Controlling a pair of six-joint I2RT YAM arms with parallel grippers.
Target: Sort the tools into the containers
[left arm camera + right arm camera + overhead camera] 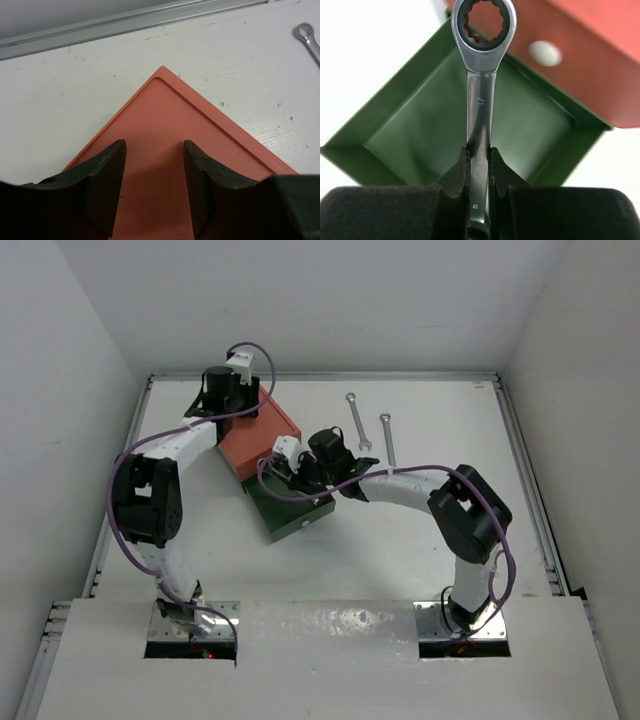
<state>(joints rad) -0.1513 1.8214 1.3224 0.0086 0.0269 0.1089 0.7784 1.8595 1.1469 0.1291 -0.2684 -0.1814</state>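
Observation:
The orange-red drawer box (pixel 258 433) sits at the table's back left, with the dark green drawer (pixel 290 508) pulled out toward the front. My right gripper (pixel 479 155) is shut on a silver wrench (pixel 481 90) and holds it above the open green drawer (pixel 440 125), ring end toward the orange box's white knob (pixel 545 53). My left gripper (pixel 154 150) is open and empty, just above the orange top (pixel 165 120); in the top view it is over the box's far corner (pixel 228 390). Two more wrenches (pixel 358 420) (pixel 388 438) lie on the table. The hex keys are out of view.
White walls close in the table on the left, back and right. A metal rail (pixel 125 25) runs along the back edge. A purple cable (pixel 130 540) loops along the left arm. One wrench's ring end (pixel 307 37) shows in the left wrist view.

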